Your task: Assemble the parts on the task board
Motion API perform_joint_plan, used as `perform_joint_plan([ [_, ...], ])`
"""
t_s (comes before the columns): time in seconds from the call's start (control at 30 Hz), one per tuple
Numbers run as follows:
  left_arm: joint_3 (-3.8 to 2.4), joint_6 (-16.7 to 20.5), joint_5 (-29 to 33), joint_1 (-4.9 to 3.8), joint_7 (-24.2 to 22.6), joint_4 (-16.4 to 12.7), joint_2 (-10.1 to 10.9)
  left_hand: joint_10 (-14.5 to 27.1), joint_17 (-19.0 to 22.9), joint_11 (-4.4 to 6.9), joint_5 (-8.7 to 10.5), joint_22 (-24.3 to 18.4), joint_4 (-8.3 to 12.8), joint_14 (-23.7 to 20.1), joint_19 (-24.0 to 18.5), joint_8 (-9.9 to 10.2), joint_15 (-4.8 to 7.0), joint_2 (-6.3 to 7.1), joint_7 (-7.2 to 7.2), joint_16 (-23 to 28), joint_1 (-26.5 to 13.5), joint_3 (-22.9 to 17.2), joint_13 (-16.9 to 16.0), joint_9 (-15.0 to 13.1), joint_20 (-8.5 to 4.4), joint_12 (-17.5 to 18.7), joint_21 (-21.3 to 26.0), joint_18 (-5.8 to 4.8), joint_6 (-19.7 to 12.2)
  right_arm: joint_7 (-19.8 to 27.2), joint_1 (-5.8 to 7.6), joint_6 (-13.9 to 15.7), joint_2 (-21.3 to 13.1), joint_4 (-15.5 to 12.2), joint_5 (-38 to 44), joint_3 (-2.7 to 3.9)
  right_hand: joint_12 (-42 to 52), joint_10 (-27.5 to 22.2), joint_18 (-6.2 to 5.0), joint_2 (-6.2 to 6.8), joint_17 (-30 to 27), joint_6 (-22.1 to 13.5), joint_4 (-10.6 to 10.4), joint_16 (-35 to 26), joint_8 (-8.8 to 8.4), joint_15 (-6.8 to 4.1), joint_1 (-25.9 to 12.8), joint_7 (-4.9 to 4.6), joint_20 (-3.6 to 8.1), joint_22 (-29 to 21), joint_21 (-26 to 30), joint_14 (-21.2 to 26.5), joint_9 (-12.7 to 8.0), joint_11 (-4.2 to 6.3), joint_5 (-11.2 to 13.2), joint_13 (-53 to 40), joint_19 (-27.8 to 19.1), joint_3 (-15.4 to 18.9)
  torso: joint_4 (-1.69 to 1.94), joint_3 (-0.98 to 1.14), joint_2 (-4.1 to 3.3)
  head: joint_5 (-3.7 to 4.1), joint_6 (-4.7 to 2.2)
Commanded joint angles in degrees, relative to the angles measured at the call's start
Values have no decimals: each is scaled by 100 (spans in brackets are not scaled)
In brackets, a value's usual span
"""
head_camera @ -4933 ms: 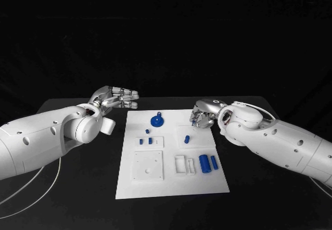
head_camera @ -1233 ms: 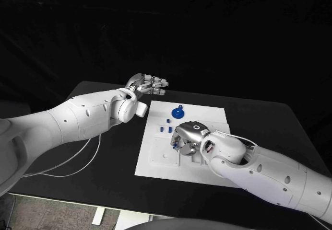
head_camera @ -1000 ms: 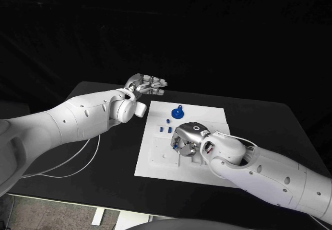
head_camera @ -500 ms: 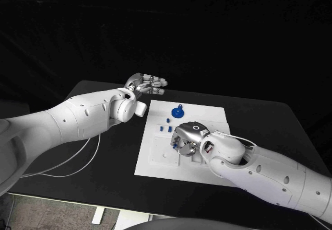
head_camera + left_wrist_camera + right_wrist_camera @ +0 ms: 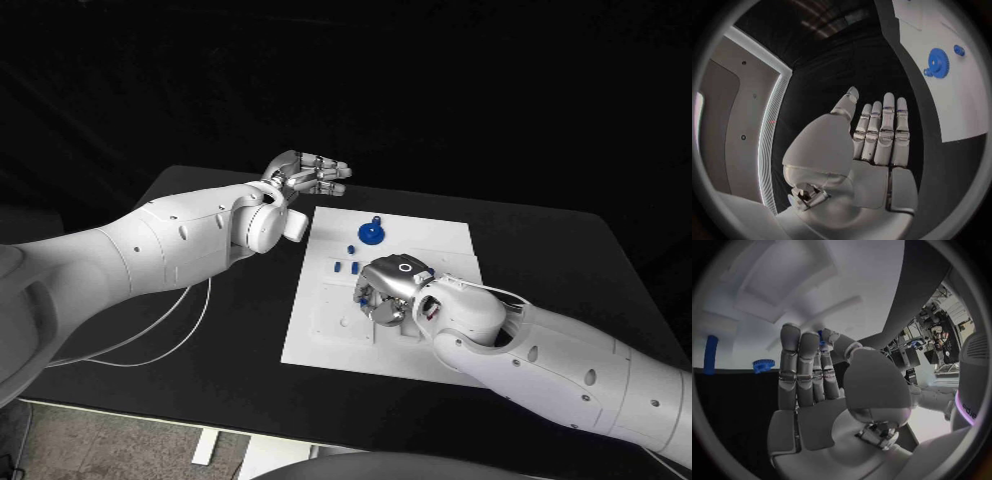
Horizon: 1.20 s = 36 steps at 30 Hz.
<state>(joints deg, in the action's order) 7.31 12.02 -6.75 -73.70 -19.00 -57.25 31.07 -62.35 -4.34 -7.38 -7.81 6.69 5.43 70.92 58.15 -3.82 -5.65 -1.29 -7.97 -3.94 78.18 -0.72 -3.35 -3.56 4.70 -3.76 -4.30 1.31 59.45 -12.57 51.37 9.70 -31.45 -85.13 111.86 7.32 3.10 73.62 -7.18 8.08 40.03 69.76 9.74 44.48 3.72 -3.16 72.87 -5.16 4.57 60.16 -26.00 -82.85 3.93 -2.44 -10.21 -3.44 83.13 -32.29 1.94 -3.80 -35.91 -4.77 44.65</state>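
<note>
Right hand (image 5: 387, 298): frame centre, over the task board (image 5: 325, 340), pinching a small blue part (image 5: 821, 338).
Left hand (image 5: 307, 176): upper left, fingers apart, empty.
Risk: the part may tilt and jam, its seat hidden under the hand.

Right hand (image 5: 387, 296) moved from far right part of task board (image 5: 320, 330) to its middle, now low over it. Small blue part (image 5: 821, 338) pinched at its fingertips. Left hand (image 5: 309, 175) shifted slightly.
</note>
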Motion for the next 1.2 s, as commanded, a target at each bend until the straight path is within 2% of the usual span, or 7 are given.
perform_joint_plan([
  [0.03, -5, -51, 92, -1, -13, -34, -10, 10, 9, -25, -11, -17, 9, -59, 24, 2, -5, -71, 10, 19, 5, 25, 0, -6, 7, 10, -25, -65, 35, -16, -30, -211, -2, 41, 3, -35, 22, -151, -46, 109, -20, -202, -55, -15, -20, 62, -125, -40, -62, -33, 55, 6, -26, -52, -11, 1, 29, 115, -12, 6, -5, 2, 4],
  [0.2, -5, -65, 108, -1, -2, -45, -6, 10, 9, -25, -11, -17, 9, -59, 24, 2, -5, -71, 10, 19, 5, 25, 0, -6, 7, 10, -25, -65, 35, 4, -30, -94, -32, 19, -80, -47, 22, -439, -97, 359, -87, -523, -235, -28, -18, 127, -242, -65, -135, -124, 191, -3, -33, -131, -172, 2, 89, 459, -2, 15, -1, 10, 0],
  [0.23, -5, -71, 114, -1, 0, -46, -4, 10, 9, -25, -11, -17, 9, -59, 24, 2, -5, -71, 10, 19, 5, 25, 0, -6, 7, 10, -25, -65, 35, -18, -30, -33, -40, 0, -63, -48, 22, -519, -106, 417, -106, -673, -347, -29, -9, 132, -287, 67, -145, -159, 234, -13, -29, -114, -569, -3, 116, 921, -3, 18, -2, 14, -3],
  [0.4, -5, -97, 130, -1, 7, -44, 4, 14, 7, -27, -7, -27, -12, -60, 24, 3, -8, -80, 10, 18, -18, 34, -1, -5, 10, 9, -26, -64, 28, -135, -31, 224, -134, -161, -15, -49, 46, -760, -147, 286, -187, -716, -766, -10, -23, 156, 147, 46, -174, -263, 386, -5, -34, -182, -631, -11, 202, 2313, 6, 21, -2, 23, -3],
  [0.63, -5, -109, 136, -1, 9, -27, 16, 21, 8, -28, -4, -32, -14, -66, 24, 3, -9, -80, 10, 18, -14, 35, -1, -6, 12, 9, -27, -62, 26, -193, -30, 515, -340, -444, -10, 13, 30, -778, -153, 333, -241, -738, -1065, 19, -15, 154, 342, 50, -176, -268, 446, 5, -32, -191, -602, -9, 244, 2458, -4, 11, 3, 32, -21],
  [1.0, -5, -138, 139, -1, -5, -11, 23, 22, 14, -30, 1, -48, -12, -101, 35, 3, -18, -92, 7, 26, 8, 31, -1, -5, 14, 9, -36, -53, 21, -167, 58, 745, -697, -623, -271, 604, 26, -515, -117, 584, -227, -750, -924, 88, -18, 134, 242, -21, -151, -140, 411, 8, -33, -139, -390, -4, 235, 1186, 2, 4, 0, 121, -106],
  [1.2, -5, -149, 142, -1, -19, -23, 35, 20, 20, -32, -2, -52, -10, -142, 47, 2, -31, -100, 4, 28, 15, 29, 0, -6, 23, 8, -45, -34, 12, 124, 174, 68, -941, -429, -780, 1111, 43, -546, -116, 511, -221, -908, -800, 123, -14, 121, 186, 84, -145, -60, 408, 31, -33, -151, -494, -4, 203, 1333, -3, 8, -3, 204, -140],
])
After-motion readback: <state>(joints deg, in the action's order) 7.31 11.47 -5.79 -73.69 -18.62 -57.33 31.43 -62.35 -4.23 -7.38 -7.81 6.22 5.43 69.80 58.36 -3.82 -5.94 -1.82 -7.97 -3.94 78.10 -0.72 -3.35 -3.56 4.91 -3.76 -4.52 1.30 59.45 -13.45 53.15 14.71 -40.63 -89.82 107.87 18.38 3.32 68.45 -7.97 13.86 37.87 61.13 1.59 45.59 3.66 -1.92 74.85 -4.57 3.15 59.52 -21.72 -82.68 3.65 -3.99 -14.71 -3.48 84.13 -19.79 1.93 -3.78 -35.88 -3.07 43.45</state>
